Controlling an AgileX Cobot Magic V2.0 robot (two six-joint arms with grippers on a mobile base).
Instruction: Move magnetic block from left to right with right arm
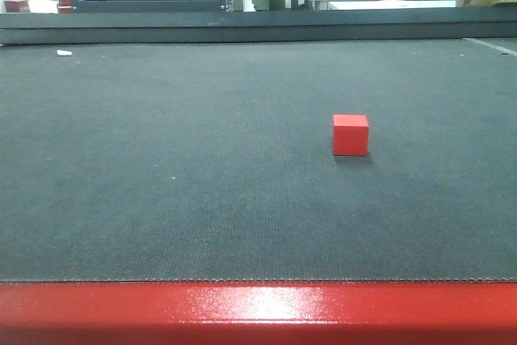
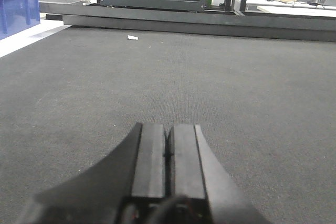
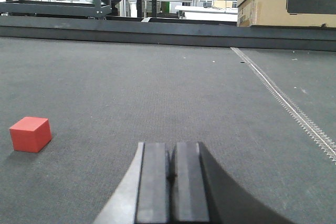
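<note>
While block (image 3: 30,134) sits on the mat (image 3: 157,87) at about 10 o'clock from right gripper (image 3: 170,182), jaws pressed together and empty, left gripper (image 2: 168,166) is likewise closed with no block in its view, so right one looks nearer; cube, no long axis to align

Dark grey mat (image 1: 161,199) before me: a red block (image 1: 350,134) sits flat toward two o'clock, a small white scrap (image 1: 64,52) lies well apart at ten o'clock near the back rail (image 1: 258,26). A glossy red strip (image 1: 258,309) borders six o'clock.
</note>
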